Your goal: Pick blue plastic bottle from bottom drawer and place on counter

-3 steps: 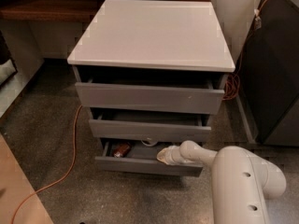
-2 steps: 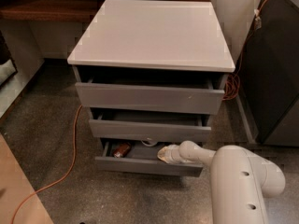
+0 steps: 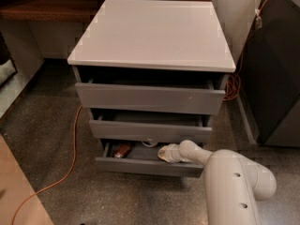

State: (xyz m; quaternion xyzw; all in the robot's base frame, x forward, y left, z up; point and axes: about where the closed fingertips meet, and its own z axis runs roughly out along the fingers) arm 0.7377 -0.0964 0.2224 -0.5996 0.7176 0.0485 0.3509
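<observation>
A grey three-drawer cabinet is seen with all three drawers pulled partly out. It is topped by the glossy white square counter, on which nothing is set. The wide grey top drawer and the grey middle drawer overhang the rear of the narrower grey bottom drawer, so that only the front strip of its floor is exposed.

On that strip a reddish-brown metal can is lying at the left. A white round bowl is half hidden under the middle drawer's front edge. An orange cable is trailed across the speckled floor to the left of the cabinet. A dark brown wooden shelf is fixed behind it, and a dark grey cabinet is placed at the right.

The white robot arm is extended from the lower right, and the gripper is lowered inside the bottom drawer. It is just right of the bowl and well right of the can. It is closed, but whether on anything cannot be told. The blue plastic bottle cannot be made out; its position relative to the gripper cannot be told.
</observation>
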